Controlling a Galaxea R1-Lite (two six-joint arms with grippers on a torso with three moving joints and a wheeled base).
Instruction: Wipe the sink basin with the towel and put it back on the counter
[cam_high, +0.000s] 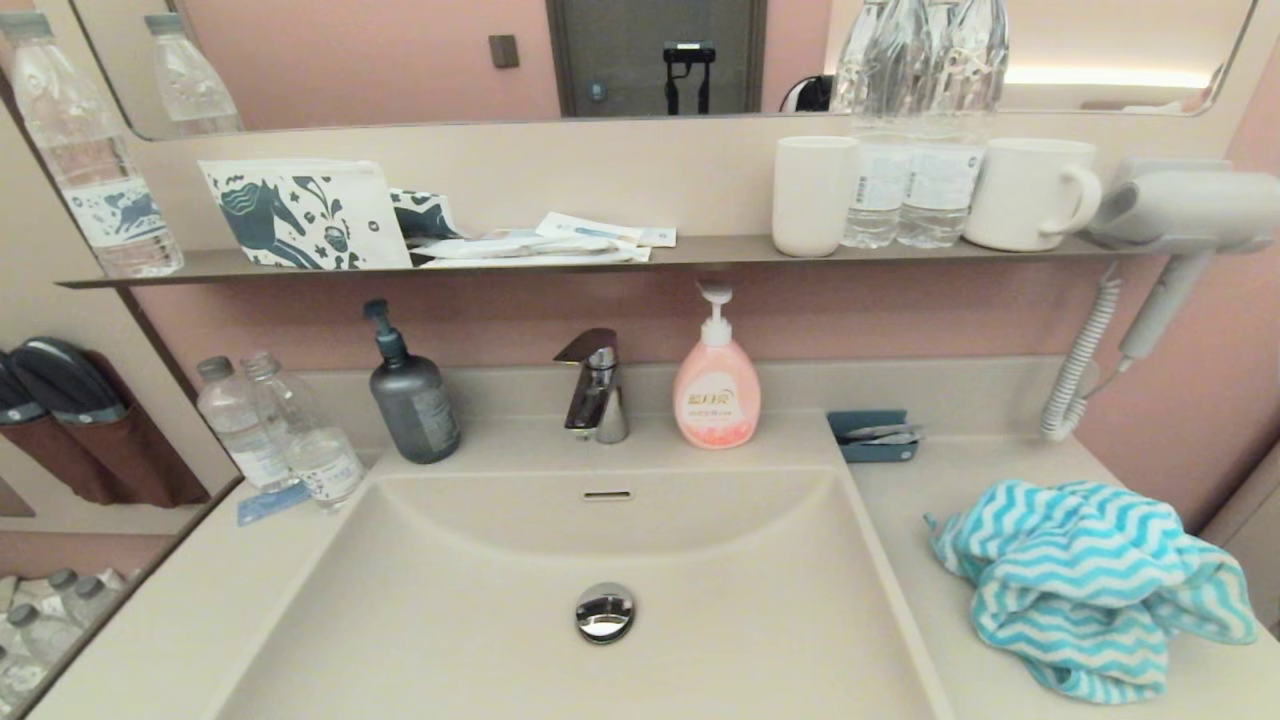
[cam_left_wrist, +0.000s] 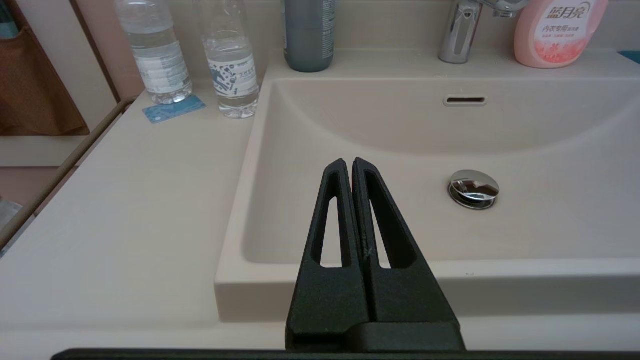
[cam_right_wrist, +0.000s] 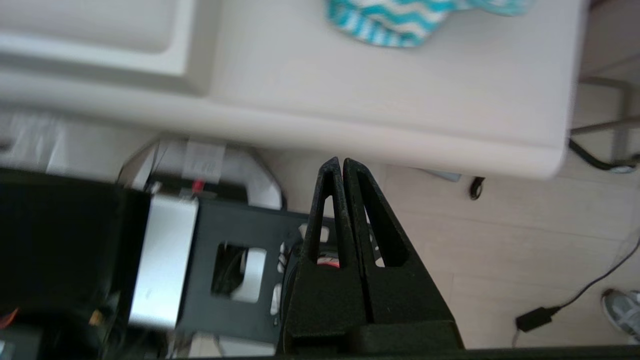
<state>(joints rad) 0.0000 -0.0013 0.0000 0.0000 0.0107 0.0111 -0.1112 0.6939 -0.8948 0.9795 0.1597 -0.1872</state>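
Note:
The turquoise and white zigzag towel (cam_high: 1085, 580) lies bunched on the beige counter (cam_high: 930, 480) to the right of the sink basin (cam_high: 700, 600). A chrome drain plug (cam_high: 605, 611) sits in the basin's floor, with the slot overflow (cam_high: 607, 494) on its back wall. Neither arm shows in the head view. My left gripper (cam_left_wrist: 349, 161) is shut and empty, hovering in front of the basin's near left corner. My right gripper (cam_right_wrist: 341, 161) is shut and empty, below and in front of the counter's front edge, with the towel (cam_right_wrist: 400, 20) lying beyond it.
A chrome faucet (cam_high: 595, 385), a grey pump bottle (cam_high: 410, 390) and a pink soap bottle (cam_high: 716, 385) stand behind the basin. Two water bottles (cam_high: 280, 430) stand at the back left, a blue holder (cam_high: 872, 436) at the back right. A hair dryer (cam_high: 1170, 215) hangs beside a shelf (cam_high: 700, 250).

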